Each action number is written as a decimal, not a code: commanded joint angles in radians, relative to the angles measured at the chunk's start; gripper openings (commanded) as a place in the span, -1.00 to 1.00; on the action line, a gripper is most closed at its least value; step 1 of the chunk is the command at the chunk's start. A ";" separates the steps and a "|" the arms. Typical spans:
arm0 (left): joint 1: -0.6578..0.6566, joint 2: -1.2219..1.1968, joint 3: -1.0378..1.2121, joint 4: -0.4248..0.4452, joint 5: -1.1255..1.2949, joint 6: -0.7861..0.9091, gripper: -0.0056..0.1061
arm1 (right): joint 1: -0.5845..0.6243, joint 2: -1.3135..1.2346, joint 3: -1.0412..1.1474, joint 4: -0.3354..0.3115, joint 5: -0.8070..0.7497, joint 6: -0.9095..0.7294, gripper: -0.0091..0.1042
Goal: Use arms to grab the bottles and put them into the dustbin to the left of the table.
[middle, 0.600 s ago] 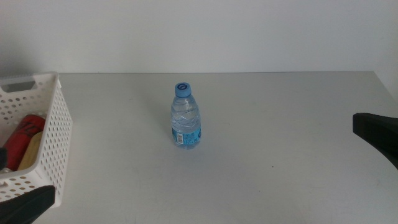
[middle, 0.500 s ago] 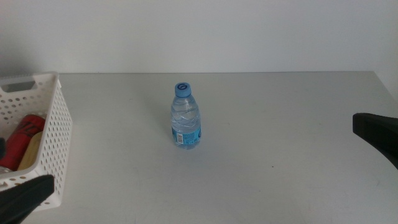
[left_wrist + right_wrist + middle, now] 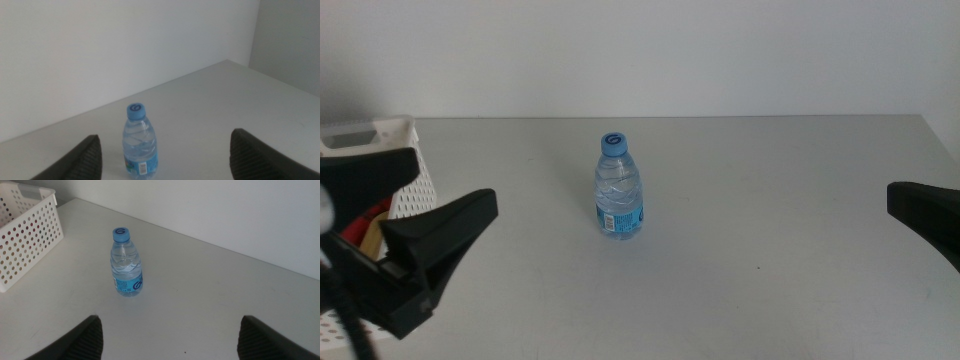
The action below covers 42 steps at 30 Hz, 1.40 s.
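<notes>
Water bottle [image 3: 618, 187] stands upright mid-table [image 3: 770, 200], untouched: one item outstanding. Dustbin [image 3: 380, 135] at left holds something red. Left gripper [image 3: 420, 215] faces the bottle, jaws spread, empty. Right gripper [image 3: 165, 335] waits, jaws spread.

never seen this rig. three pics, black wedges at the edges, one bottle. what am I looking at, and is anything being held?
It's a two-armed table robot. The middle view looks down over the grey table; the other two come from cameras on each wrist, so the dark wedges at their bottom edges are that hand's own open jaws.

The left hand comes in from the left, in front of the white perforated dustbin, jaws spread. The right hand waits at the right edge.

One small clear water bottle with a blue cap stands upright mid-table. Nothing is held.
</notes>
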 commanded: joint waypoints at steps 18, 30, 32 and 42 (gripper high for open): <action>-0.004 0.179 0.243 -0.053 -0.472 -0.013 0.67 | -0.007 -0.001 -0.028 -0.011 -0.066 -0.012 0.48; -0.004 0.387 0.384 -0.035 -0.912 -0.080 0.67 | -0.007 -0.001 -0.028 -0.011 -0.066 -0.012 0.48; -0.004 0.420 0.384 -0.025 -0.927 -0.114 0.67 | -0.007 -0.001 -0.028 -0.011 -0.066 -0.012 0.48; -0.004 0.642 0.382 0.135 -1.180 -0.143 0.70 | -0.007 -0.001 -0.028 -0.011 -0.066 -0.012 0.48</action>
